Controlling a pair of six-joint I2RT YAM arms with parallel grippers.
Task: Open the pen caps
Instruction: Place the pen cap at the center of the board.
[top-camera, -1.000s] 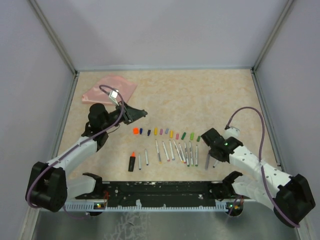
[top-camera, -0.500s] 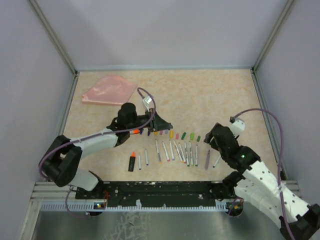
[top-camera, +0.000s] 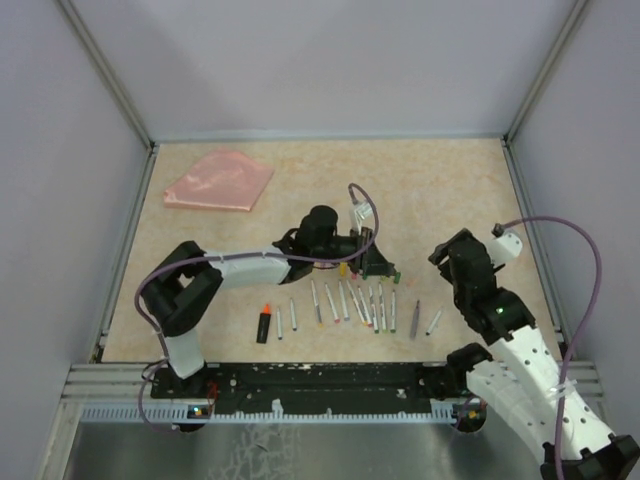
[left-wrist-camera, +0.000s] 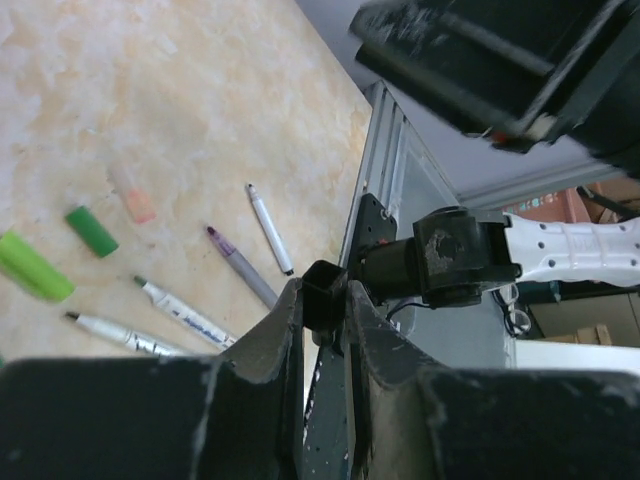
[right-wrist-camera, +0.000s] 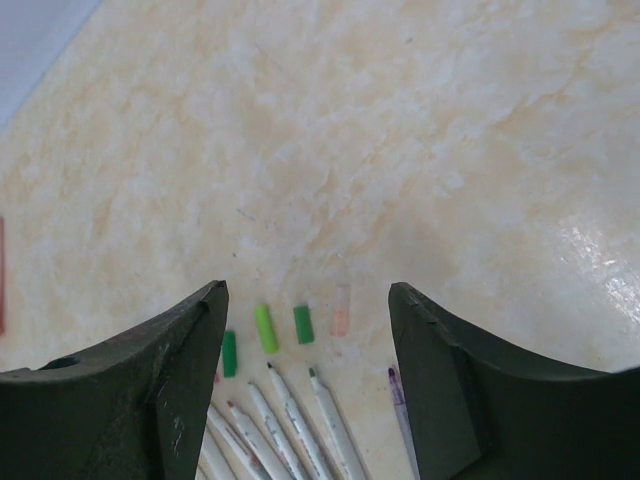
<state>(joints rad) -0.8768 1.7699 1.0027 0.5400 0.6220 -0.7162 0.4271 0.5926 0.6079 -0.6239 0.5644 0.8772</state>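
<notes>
Pinches a small black cap (left-wrist-camera: 322, 288) tight between the pressed-together fingers of the left gripper (left-wrist-camera: 323, 315), at mid-frame in the left wrist view. Holds the right gripper (right-wrist-camera: 305, 295) spread wide over the tabletop (right-wrist-camera: 420, 120). Shows three green caps (right-wrist-camera: 265, 328) and a pale pink cap (right-wrist-camera: 341, 312) lying side by side at lower centre of the right wrist view, just above uncapped pens (right-wrist-camera: 290, 410).

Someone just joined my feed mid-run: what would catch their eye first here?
The left gripper, stretched far over to the right, is shut on a small black cap above the green end of the row of caps. Nearer the arm bases lies a fan of uncapped pens, and the right gripper hangs wide open and empty beside them. A pink pouch sits alone at the far left.
</notes>
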